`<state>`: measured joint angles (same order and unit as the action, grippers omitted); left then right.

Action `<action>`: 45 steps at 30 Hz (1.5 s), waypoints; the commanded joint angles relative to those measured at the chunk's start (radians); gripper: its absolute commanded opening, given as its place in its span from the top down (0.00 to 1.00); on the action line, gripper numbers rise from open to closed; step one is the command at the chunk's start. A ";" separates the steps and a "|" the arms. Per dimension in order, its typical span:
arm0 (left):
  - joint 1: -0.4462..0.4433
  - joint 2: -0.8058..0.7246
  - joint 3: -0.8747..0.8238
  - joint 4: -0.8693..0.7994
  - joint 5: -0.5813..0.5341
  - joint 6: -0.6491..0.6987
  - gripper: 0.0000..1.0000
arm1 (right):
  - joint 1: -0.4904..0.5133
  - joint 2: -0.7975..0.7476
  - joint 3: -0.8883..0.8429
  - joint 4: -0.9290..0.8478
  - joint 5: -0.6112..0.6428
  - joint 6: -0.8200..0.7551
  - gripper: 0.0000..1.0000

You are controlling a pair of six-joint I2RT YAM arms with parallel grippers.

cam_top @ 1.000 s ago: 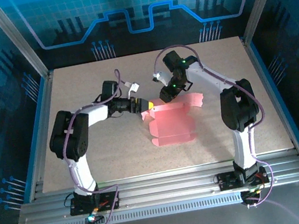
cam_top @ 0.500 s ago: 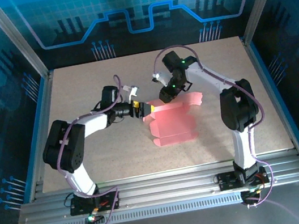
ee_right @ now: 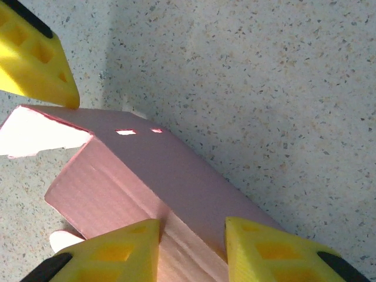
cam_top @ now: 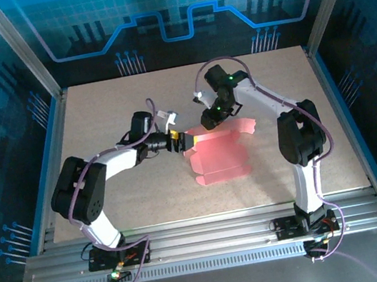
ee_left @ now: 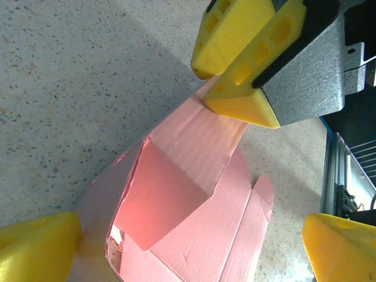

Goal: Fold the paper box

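**At the box's left end, open jaws brought in close**

Between the left jaws, which are spread as wide as they go, nothing is held: one yellow fingertip [ee_left: 36, 247] lies against the near left corner of the paper box [cam_top: 216, 154] and the other [ee_left: 341, 249] stands well out to the side, so the raised end flap is framed but not gripped. The right jaws are partly closed, and the upright rear wall of the box appears to be pinched between their fingertips [ee_right: 111, 249]; from the left wrist, the same fingertips [ee_left: 247, 53] are seen touching the top edge of that wall.

Over the last second the left arm has been stretched toward the middle of the bench [cam_top: 97, 113], and its jaws have been carried a little to the right, up to the box's left edge, while being eased fully apart. The right jaws have been kept where they were on the rear wall, and the box has hardly shifted.

From this it is judged that the rear wall is being steadied so that the left end flap can be taken or pushed inward. The fold is only partly made: one wall is up, the front panels and flaps lie flat on the bench at its centre.

No brand, label or writing can be read on the card, the fingers or the bench.
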<state>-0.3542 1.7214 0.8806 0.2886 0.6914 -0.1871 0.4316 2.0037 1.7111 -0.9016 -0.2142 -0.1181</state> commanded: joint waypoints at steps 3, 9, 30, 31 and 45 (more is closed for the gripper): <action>-0.043 -0.055 -0.032 0.003 -0.006 -0.037 0.02 | 0.025 0.017 -0.047 -0.046 0.055 0.072 0.66; -0.065 -0.062 -0.057 0.039 -0.059 -0.109 0.02 | 0.035 0.018 -0.059 -0.029 0.062 0.093 0.66; -0.027 -0.017 -0.090 0.187 0.026 -0.159 0.21 | 0.037 0.027 -0.071 -0.013 0.072 0.091 0.66; -0.025 -0.018 -0.085 0.180 0.027 -0.185 0.24 | 0.036 0.027 -0.071 -0.013 0.073 0.092 0.66; -0.012 -0.004 0.056 -0.092 -0.025 -0.253 0.26 | 0.039 0.041 -0.069 -0.011 0.084 0.089 0.66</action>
<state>-0.3748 1.7031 0.8696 0.2714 0.6655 -0.4030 0.4461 1.9919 1.6829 -0.8455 -0.1642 -0.0402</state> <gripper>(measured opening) 0.738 0.340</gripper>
